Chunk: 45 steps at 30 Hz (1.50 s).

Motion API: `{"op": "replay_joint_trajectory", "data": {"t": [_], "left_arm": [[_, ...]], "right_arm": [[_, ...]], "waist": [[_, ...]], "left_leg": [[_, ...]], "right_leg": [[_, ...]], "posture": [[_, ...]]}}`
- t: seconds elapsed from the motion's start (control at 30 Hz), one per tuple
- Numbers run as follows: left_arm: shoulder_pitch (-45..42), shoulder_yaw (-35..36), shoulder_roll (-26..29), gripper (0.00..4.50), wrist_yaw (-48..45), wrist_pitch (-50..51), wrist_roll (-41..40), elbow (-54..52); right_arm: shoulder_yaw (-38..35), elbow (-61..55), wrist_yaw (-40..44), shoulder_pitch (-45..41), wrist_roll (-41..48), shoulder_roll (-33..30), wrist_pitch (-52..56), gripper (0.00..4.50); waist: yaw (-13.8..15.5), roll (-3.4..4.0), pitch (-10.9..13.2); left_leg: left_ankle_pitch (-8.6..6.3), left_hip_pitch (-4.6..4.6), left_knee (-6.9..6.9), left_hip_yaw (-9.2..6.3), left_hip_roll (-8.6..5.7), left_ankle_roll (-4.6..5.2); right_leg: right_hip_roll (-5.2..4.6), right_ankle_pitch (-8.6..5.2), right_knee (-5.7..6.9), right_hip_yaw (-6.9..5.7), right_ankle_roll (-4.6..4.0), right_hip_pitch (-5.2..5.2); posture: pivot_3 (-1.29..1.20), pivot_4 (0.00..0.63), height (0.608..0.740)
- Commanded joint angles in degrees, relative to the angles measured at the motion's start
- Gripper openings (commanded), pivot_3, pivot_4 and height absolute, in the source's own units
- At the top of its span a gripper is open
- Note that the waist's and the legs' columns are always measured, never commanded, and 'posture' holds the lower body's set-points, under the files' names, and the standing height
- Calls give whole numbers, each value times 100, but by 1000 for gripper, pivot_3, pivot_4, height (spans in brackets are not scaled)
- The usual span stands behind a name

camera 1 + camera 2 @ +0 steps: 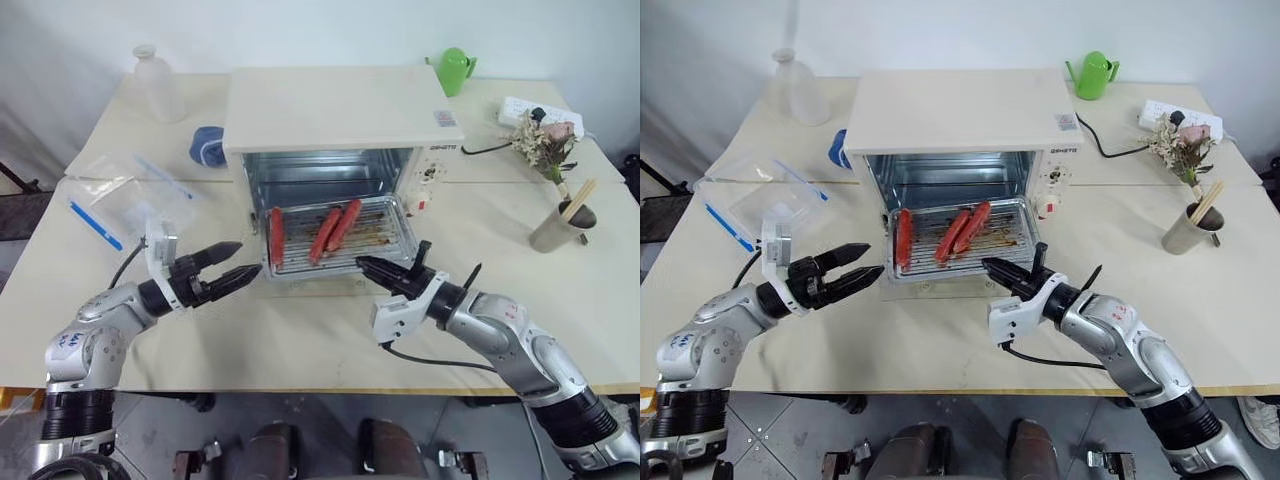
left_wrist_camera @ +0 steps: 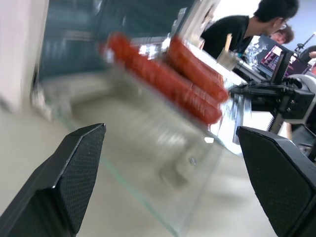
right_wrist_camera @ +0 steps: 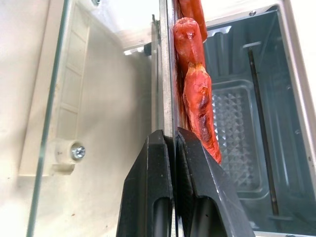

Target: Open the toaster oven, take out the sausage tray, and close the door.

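The sausage tray sits half drawn out of the toaster oven, its front part resting over the lowered door, which lies flat on the worktop before the oven's mouth. Three red sausages lie on the ribbed base, one along the left edge and two together toward the middle.

The right tool is clenched on the tray's front rim; its wrist view shows the thin metal edge pinched between the two black fingers, with a sausage lying close beside the grip. The left tool hangs with its fingers spread wide, just off the tray's near left corner and grasping nothing.

The step in hand appears to be the drawing out of the tray: the door is already open, the tray not yet clear of the oven. The next move likely calls for a level pull toward the robot, since a single-sided pinch may let the tray tip and the sausages roll. The left tool looks placed to take the other side of the rim and steady it. Afterwards the tray needs setting down on bare worktop, and the door remains to be shut.
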Motion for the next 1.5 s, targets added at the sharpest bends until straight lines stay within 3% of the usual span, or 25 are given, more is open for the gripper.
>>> {"op": "replay_joint_trajectory", "data": {"t": [0.03, 0.17, 0.47, 0.57, 0.7, 1.07, 1.33, 1.5], "left_arm": [[-49, 386, -12, 4500, 423, 798, -755, -236], [-205, 822, -255, 4500, 1150, 1719, -1689, -20], [-246, 711, -16, 4500, 930, 1696, -1383, 590], [-260, 674, -64, 3919, 792, 1595, -1334, 691], [-251, 613, -53, 2703, 571, 1554, -1318, 736], [-186, 670, 71, 2703, 455, 1677, -1346, 775], [-268, 1161, 54, 2703, 655, 2420, -2096, 940], [-536, 1173, -207, 2703, 1350, 2958, -2768, 519]], "right_arm": [[-176, -297, -133, -21, 37, 48, -176, 24], [-154, -207, -177, -100, 68, 29, -437, 24], [-177, 26, -139, -309, 186, 39, -788, 24], [-181, 71, -127, -346, 193, 45, -830, 0], [-179, 112, -112, -379, 221, 41, -863, 0], [-200, 139, -12, -308, 357, -21, -881, 0], [-169, 296, 22, -383, 384, -33, -989, 0], [-149, 338, 60, -421, 402, -49, -1077, 0]], "waist": [[-3, 0, 0], [-7, 0, 0], [-19, 0, 0], [-18, 0, 0], [-18, 0, 0], [-19, 0, 0], [-21, 0, 0], [-6, 0, 0]], "left_leg": [[0, 0, 1, -1, 0, 0], [0, 0, 2, -5, 0, 0], [0, 1, 2, -5, -1, 0], [0, 1, 3, -5, -1, 0], [0, 1, 3, -5, -1, 0], [0, 1, 3, -4, -1, 0], [0, 1, 3, -5, 0, 0], [0, 1, 6, -8, -1, 0]], "right_leg": [[0, 0, 1, 1, 0, 1], [0, 0, 4, 0, 0, 1], [2, 0, 7, 0, -1, 0], [2, 0, 6, 0, -1, 0], [2, 0, 7, 0, -1, 1], [1, 0, 6, 1, -1, 1], [1, 0, 8, 1, -1, 0], [-1, 0, 11, 4, -1, 1]], "posture": [[0, 150, 740], [0, 150, 740], [0, 150, 740], [0, 150, 740], [0, 150, 740], [0, 150, 740], [0, 150, 740], [0, 150, 740]]}}
